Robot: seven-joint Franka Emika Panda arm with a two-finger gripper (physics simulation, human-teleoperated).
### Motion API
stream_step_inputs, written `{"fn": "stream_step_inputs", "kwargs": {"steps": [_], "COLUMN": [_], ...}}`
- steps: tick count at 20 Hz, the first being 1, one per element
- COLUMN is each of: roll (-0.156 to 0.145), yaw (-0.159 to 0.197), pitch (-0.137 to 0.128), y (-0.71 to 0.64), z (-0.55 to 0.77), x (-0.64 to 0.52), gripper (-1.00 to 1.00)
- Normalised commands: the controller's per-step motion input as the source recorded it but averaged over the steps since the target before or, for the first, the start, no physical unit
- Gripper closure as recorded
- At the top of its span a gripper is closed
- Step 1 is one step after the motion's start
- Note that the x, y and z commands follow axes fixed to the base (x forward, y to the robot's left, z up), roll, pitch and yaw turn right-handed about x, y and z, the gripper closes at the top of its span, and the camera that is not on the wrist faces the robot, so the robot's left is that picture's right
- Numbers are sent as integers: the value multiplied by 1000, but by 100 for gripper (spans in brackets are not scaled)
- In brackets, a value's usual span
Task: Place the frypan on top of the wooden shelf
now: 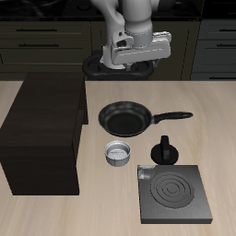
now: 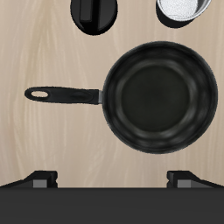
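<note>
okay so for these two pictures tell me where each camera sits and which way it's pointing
Exterior view: in front of and above the table, facing the robot's base; shows the arm and tool, wooden shelf, frypan, metal bowl, stove plate.
Wrist view: on the tool, looking straight down at the frypan; the fingertips show at one edge.
Shared: the frypan, the metal bowl and the wooden tabletop.

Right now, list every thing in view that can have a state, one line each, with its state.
frypan: upright on the table, empty, not held.
wooden shelf: nothing on top.
small metal bowl: upright, empty.
stove plate: nothing on it.
black knob: standing beside the stove plate.
gripper: above the frypan, fingers apart, holding nothing.
</note>
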Motion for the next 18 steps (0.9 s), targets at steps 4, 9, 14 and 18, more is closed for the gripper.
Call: {"fn": "stream_step_inputs", "kwargs": {"steps": [4, 9, 14, 18], "roll": [-18, 11, -14, -7], "yaw": [-37, 2, 20, 22], "pitch": [15, 16, -7, 19], "y": [-8, 92, 33, -2], "z": [-186, -343, -321, -289], "x": [105, 26, 28, 67], "gripper": [-100, -100, -100, -100]}}
